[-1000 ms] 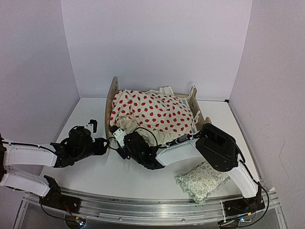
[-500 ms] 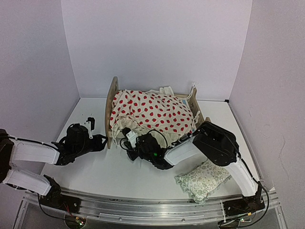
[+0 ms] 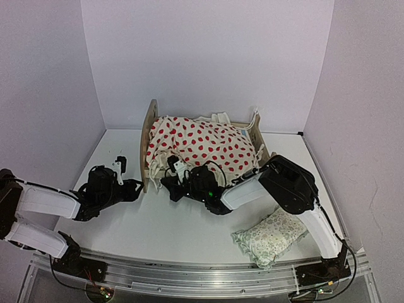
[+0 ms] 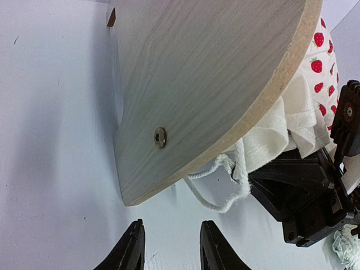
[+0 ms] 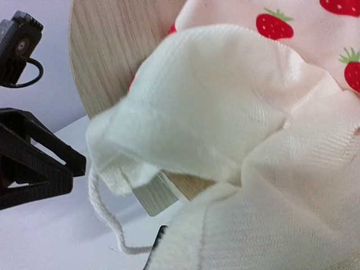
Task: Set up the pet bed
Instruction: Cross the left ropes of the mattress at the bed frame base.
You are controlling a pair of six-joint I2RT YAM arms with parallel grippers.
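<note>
The pet bed [image 3: 149,134] stands at the back centre, arched wooden headboard to the left. A cream cushion with red dots [image 3: 208,146] is heaped over it and hides its base. My right gripper [image 3: 175,175] is shut on the cushion's cream corner [image 5: 225,112] beside the headboard's lower edge [image 5: 112,56]. Fabric covers its fingers; only one dark fingertip [image 5: 158,247] shows. A white cord [image 4: 219,194] dangles from that corner. My left gripper [image 4: 170,250] is open and holds nothing. It hovers above the table just short of the headboard [image 4: 214,73].
A small green floral pillow [image 3: 268,237] lies at the front right beside the right arm's base. The right arm's elbow [image 3: 287,183] hangs over the bed's near side. Purple walls close in on three sides, and a metal rail [image 3: 189,274] runs along the near edge.
My right gripper has carried the cushion's corner slightly back and to the right. The left arm has hardly shifted, and its jaws have narrowed slightly.
</note>
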